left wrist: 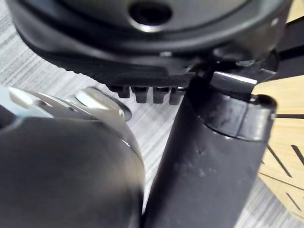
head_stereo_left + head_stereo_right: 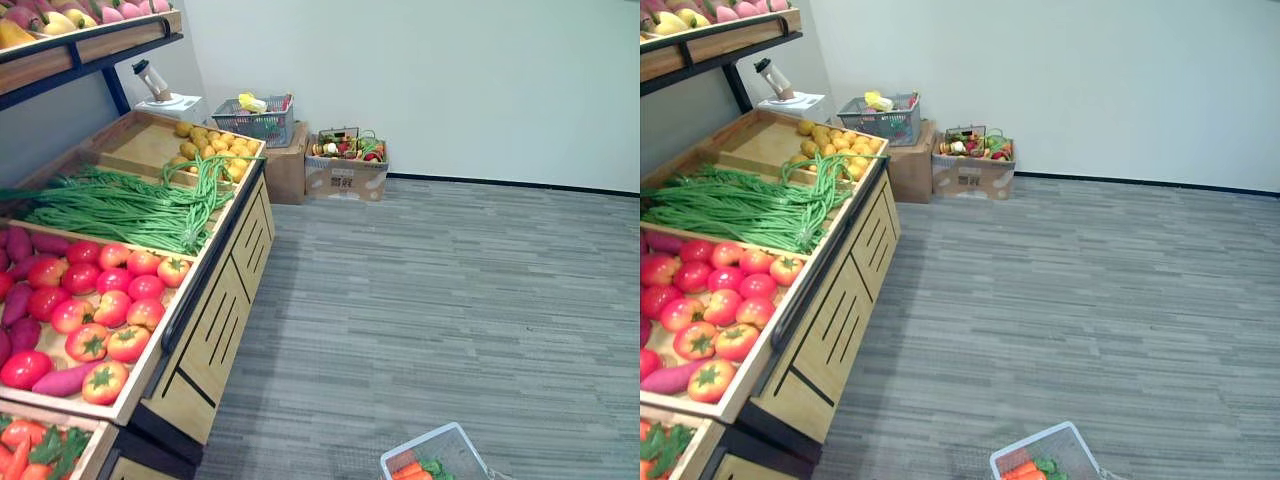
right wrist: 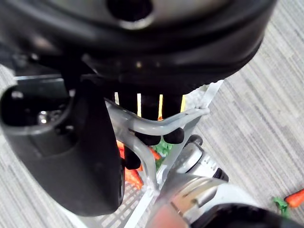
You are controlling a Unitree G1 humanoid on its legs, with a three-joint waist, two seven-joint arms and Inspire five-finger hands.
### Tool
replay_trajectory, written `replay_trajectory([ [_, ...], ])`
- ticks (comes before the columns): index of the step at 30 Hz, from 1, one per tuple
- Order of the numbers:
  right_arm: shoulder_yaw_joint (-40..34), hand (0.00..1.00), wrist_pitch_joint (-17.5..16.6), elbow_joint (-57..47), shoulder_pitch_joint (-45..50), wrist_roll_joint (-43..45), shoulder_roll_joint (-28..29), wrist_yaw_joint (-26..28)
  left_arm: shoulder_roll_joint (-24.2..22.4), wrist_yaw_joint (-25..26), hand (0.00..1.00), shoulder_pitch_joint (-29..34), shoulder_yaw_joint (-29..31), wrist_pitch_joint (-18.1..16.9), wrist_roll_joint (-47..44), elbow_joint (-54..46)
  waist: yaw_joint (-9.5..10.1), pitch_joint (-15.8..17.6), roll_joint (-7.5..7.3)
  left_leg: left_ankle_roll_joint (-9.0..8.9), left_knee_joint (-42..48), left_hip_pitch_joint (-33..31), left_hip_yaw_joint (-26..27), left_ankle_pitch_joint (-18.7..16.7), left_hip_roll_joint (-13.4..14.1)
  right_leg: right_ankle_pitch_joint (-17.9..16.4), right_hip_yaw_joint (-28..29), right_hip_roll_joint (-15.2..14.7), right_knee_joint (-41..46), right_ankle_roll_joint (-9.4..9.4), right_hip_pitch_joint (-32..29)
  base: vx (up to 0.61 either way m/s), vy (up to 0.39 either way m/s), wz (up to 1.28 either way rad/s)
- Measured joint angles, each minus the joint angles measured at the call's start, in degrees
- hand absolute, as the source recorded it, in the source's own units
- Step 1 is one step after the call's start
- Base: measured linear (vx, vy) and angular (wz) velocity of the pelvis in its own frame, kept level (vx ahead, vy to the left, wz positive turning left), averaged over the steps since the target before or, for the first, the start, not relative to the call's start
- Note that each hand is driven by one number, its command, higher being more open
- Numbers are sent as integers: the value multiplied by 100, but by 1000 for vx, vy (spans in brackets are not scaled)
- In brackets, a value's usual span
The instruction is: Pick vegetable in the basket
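Observation:
A white wire basket (image 2: 440, 452) hangs low over the floor at the bottom edge of the eye views, with orange carrots (image 2: 408, 470) and green leaves inside. In the right wrist view my right hand (image 3: 142, 118) has its fingers curled round the basket's pale handle (image 3: 161, 124); carrots (image 3: 133, 176) show below through the mesh. Another carrot (image 3: 295, 196) lies on the carpet beside the basket. My left hand (image 1: 152, 92) hangs over the carpet next to the stand's wooden front, fingers relaxed and holding nothing.
A wooden produce stand (image 2: 215, 330) runs along the left, holding tomatoes (image 2: 105, 300), purple sweet potatoes (image 2: 20, 300), long green beans (image 2: 120, 205) and yellow produce (image 2: 215, 145). A wire basket (image 2: 255, 120) and cardboard boxes (image 2: 345, 165) stand by the far wall. Grey carpet (image 2: 450, 300) stretches right.

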Motion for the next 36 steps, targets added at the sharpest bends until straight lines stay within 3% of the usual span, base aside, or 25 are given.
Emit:
replay_trajectory([
  [3, -104, 0, -89, 5, 7, -228, 13, 89, -52, -16, 100, -53, -18, 64, 3, 181, -54, -184, 75, 106, -528, 352, 171, 121, -160, 40, 91, -151, -267, 115, 173, 140, 133, -20],
  [7, -288, 0, -118, 107, -20, -223, 29, 99, -107, -104, 100, -256, -268, 56, 237, 269, -63, -270, 159, 198, -643, 325, 282, 108, -260, 163, 141, -270, -600, 278, 208, 65, 137, -10],
  [17, -58, 0, -92, 214, -218, -224, 84, 238, 95, -185, 100, -395, -479, 54, 443, 309, -65, -149, -57, 316, -271, 101, 766, -182, -211, 726, 291, -285, -1328, 386, 233, -27, 64, -27],
  [19, -56, 0, -92, 191, -224, -214, 107, 239, 95, -186, 100, -394, -478, 50, 447, 287, -67, -149, -81, 361, -80, -21, 789, -277, -195, 675, 274, -318, -1381, 409, 180, -73, 57, -17],
  [20, -59, 0, -92, 171, -268, -207, 110, 228, 93, -185, 100, -388, -477, 37, 457, 248, -64, -125, -82, 380, -17, -71, 814, -291, -169, 501, -31, -419, -1307, 424, 109, -73, 58, -18],
  [21, -61, 0, -94, 155, -300, -199, 106, 219, 95, -185, 100, -377, -479, 33, 466, 195, -66, -103, -113, 386, 33, -83, 896, -325, -164, 474, -464, -574, -1124, 447, 2, -53, 48, -25],
  [22, -61, 0, -93, 153, -333, -180, 109, 215, 115, -183, 100, -386, -480, 23, 529, 178, -65, -80, -134, 369, 142, -89, 934, -410, -147, 559, -542, -600, -950, 477, -68, -38, 55, -25],
  [27, -72, 0, -53, 46, -418, -166, 98, 191, 109, -203, 100, -391, -488, 65, 731, 179, -79, 52, 60, 368, 344, 109, 1278, -694, 186, 601, -943, -433, -167, 541, -379, 12, -12, -46],
  [28, -85, 0, -31, 53, -410, -165, 86, 183, 122, -211, 100, -377, -503, 159, 722, 183, -111, 67, 87, 348, 235, 260, 1354, -682, 238, 476, -1187, -429, -115, 405, -415, 28, -39, -42],
  [30, -80, 0, 2, 52, -411, -164, 84, 163, 195, -227, 100, -360, -555, 241, 673, 184, -127, 86, 34, 258, 148, 457, 1448, -700, 256, 528, -1444, -511, -494, 434, -444, 21, -56, -23],
  [31, -79, 0, 16, 53, -414, -165, 115, 163, 240, -250, 100, -337, -551, 258, 668, 183, -135, 97, -29, 155, 165, 559, 1456, -744, 230, 1032, -1484, -582, -710, 520, -442, 27, -82, 1],
  [32, -79, 0, 23, 76, -426, -168, 110, 156, 237, -281, 100, -328, -553, 267, 671, 197, -141, 87, 17, 97, 160, 621, 1414, -752, 288, 996, -1523, -519, -639, 348, -393, 111, -131, 13],
  [36, -77, 0, 71, 110, -476, -210, 18, 149, 165, -331, 100, -333, -527, 305, 738, 181, -172, 97, 157, -192, 87, 674, 1074, -732, 572, 526, -1907, -325, -370, 140, -302, 164, -203, 40],
])
